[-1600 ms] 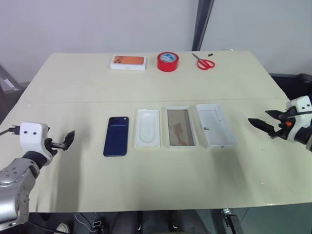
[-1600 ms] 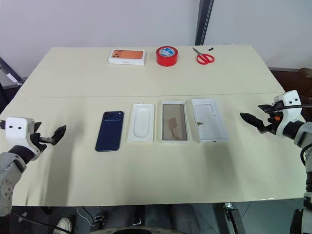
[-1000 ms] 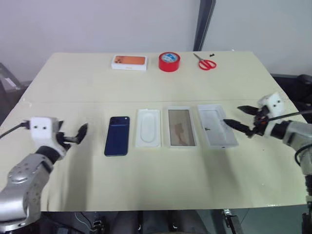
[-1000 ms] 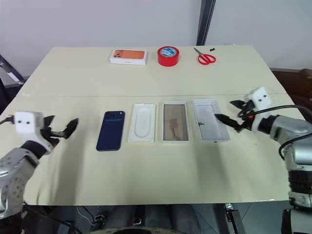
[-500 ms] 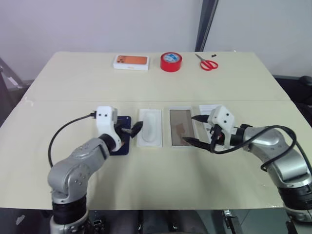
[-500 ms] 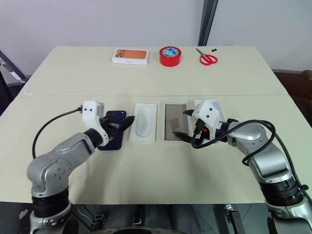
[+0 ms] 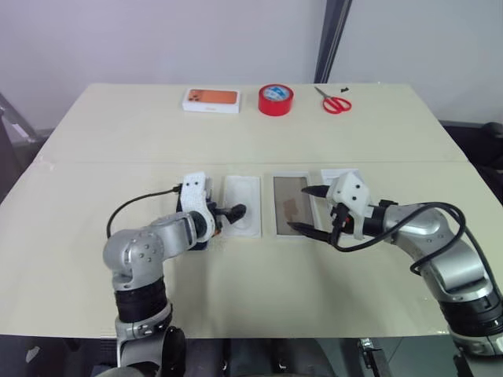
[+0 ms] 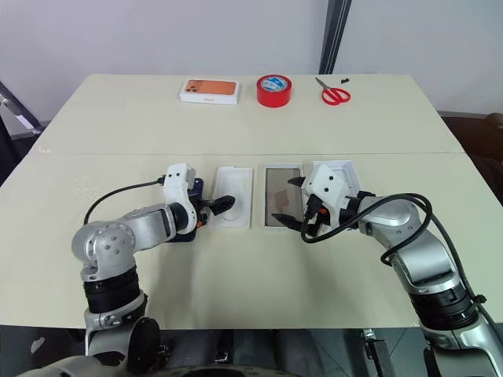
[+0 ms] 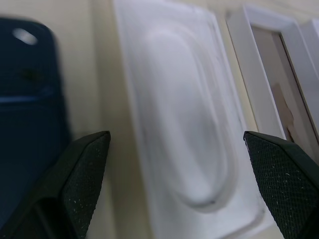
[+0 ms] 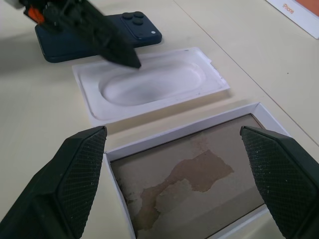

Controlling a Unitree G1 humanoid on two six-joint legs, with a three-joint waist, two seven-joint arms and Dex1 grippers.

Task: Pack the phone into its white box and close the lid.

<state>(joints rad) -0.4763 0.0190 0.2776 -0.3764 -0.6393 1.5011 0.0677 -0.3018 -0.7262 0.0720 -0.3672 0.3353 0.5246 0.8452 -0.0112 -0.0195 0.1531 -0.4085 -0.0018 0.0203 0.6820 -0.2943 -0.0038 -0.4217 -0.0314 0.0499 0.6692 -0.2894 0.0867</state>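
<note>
- Left eye view: a pale beige table [image 7: 118, 126] carries a row of flat things across its middle, with more along its far edge.
- The slim dark navy-blue phone [image 10: 92, 36] with a glossy back lies flat at the left end of the row, largely covered by the left arm in the head views.
- Just right of it lies a white insert tray with an oval recess [image 8: 234, 195], and next a shallow white cardboard box [image 7: 291, 206] with a thin raised rim and a brownish patch on its floor.
- The white lid [image 8: 343, 169] lies at the right end of the row, inside up, mostly behind the right arm.
- The left gripper [image 7: 229, 212] is released, its two black fingers spread wide over the insert tray, the phone just beside one finger.
- The right gripper [image 7: 309, 210] is likewise released, its fingers spread apart above the white box and holding nothing.
- Along the far edge stand a white box printed with an orange phone [image 7: 210, 100], a red roll of tape [image 7: 275, 100] and red-handled scissors [image 7: 335, 101].
</note>
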